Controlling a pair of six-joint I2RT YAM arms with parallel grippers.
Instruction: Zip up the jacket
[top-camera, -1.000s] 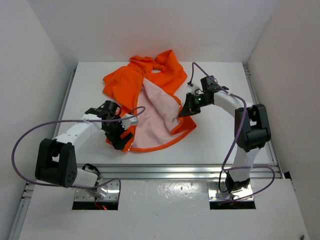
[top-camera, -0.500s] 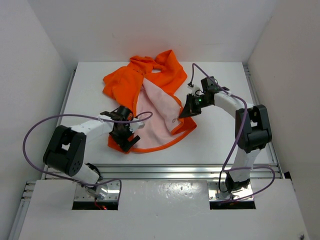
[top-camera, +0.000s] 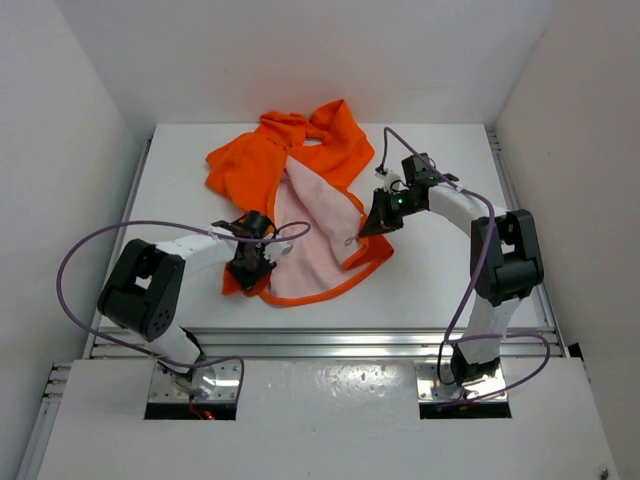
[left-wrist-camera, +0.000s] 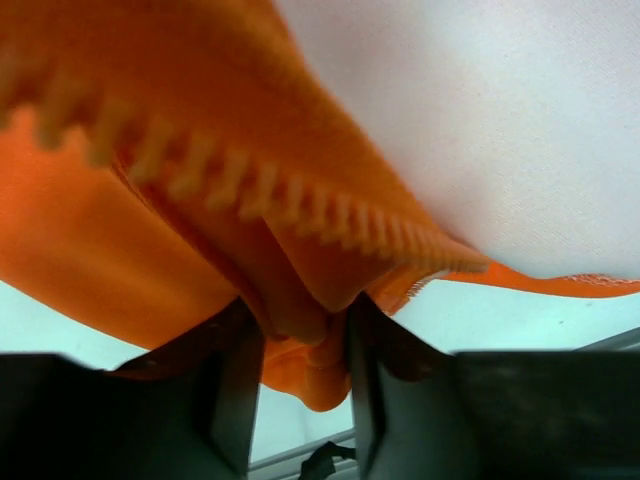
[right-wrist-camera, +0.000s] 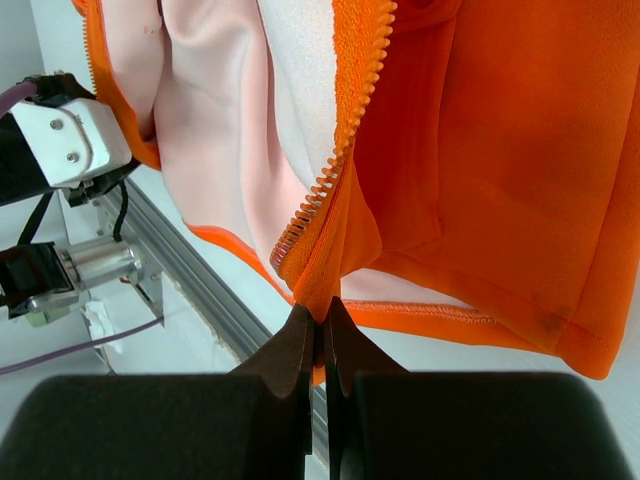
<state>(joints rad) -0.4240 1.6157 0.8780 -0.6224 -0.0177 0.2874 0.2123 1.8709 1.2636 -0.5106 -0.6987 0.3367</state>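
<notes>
The orange jacket (top-camera: 262, 165) lies open on the white table, its pale pink lining (top-camera: 312, 240) facing up. My left gripper (top-camera: 250, 272) is at the jacket's near left corner. In the left wrist view its fingers (left-wrist-camera: 238, 370) press a bunched fold of the orange hem (left-wrist-camera: 300, 320) from both sides, below a row of zipper teeth (left-wrist-camera: 280, 195). My right gripper (top-camera: 372, 225) is at the right front edge. In the right wrist view it (right-wrist-camera: 322, 320) is shut on the bottom end of the other zipper edge (right-wrist-camera: 340, 150), lifting it slightly.
An aluminium rail (top-camera: 330, 343) runs along the table's near edge, just in front of the jacket. White walls enclose the table on three sides. Purple cables (top-camera: 80, 255) loop off both arms. The left arm's white wrist (right-wrist-camera: 70, 140) shows in the right wrist view.
My left gripper has moved down onto the jacket's near left corner, and its jaws have closed in on the hem. The right gripper has held still, shut on the zipper edge.
</notes>
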